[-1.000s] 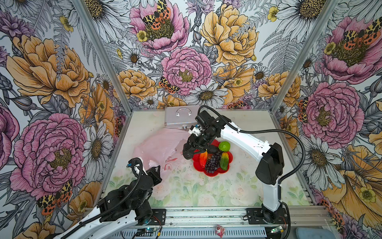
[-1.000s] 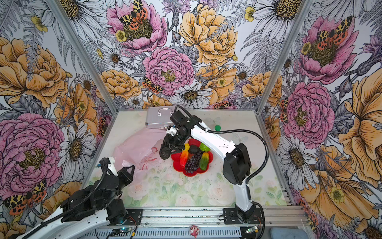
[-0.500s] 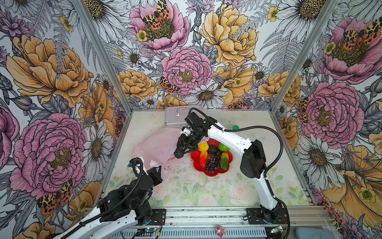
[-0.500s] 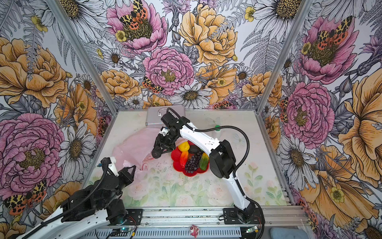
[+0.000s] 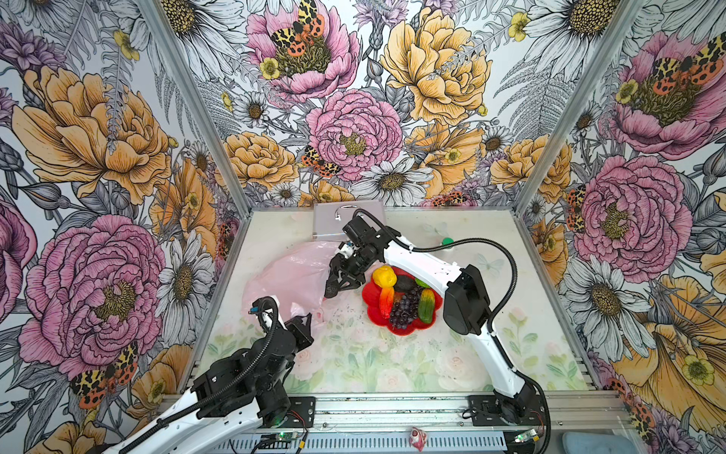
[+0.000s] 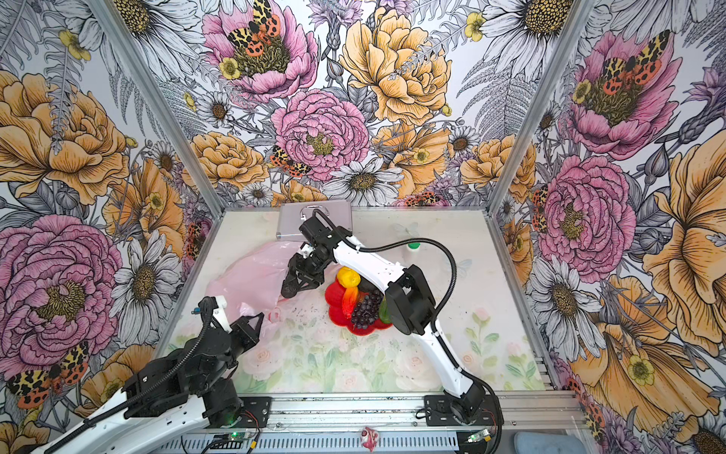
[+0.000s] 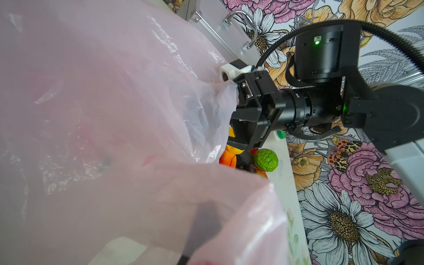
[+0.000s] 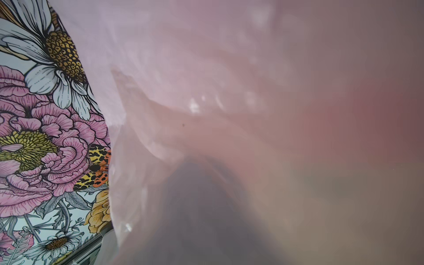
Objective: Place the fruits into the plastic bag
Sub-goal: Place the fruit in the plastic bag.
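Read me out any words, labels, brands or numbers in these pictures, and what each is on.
No text can be read.
On the plastic bag: faint red prints only, no legible letters.
On the silver case and red plate: no markings show.
On the small circuit boards at the front rail: too small to read.

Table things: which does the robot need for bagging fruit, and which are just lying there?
For the job: pale pink crinkly plastic bag; yellow toy fruit; purple toy grapes; green-orange oblong toy fruit; red-yellow oblong toy fruit; dark toy avocado.
Just lying about: silver metal case; small green disc; red flower-shaped plate.
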Tool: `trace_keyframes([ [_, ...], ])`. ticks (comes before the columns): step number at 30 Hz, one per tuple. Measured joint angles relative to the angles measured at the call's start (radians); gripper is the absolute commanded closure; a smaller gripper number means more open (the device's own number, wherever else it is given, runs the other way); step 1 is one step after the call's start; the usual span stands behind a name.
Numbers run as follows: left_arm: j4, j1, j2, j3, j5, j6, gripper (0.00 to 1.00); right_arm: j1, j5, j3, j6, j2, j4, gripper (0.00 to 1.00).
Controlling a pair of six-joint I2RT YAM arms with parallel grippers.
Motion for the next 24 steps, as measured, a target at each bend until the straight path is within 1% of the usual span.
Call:
trace_keyframes([
  [2, 0.001, 0.01, -0.001, -0.001, 0.01, 0.0, 1.0, 0.0, -0.007, 0.024, 0.006, 0.011, 0.005, 0.34],
  [5, 0.008, 0.022, -0.015, -0.011, 0.022, 0.0, 1.0, 0.0, -0.016, 0.064, 0.013, 0.029, 0.015, 0.31],
  [12, 0.008, 0.048, -0.027, -0.021, 0.045, 0.0, 1.0, 0.0, -0.026, 0.093, 0.019, 0.032, 0.04, 0.31],
  [24, 0.008, 0.061, -0.037, -0.021, 0.051, 0.0, 1.0, 0.0, -0.024, 0.082, 0.012, 0.029, 0.047, 0.31],
])
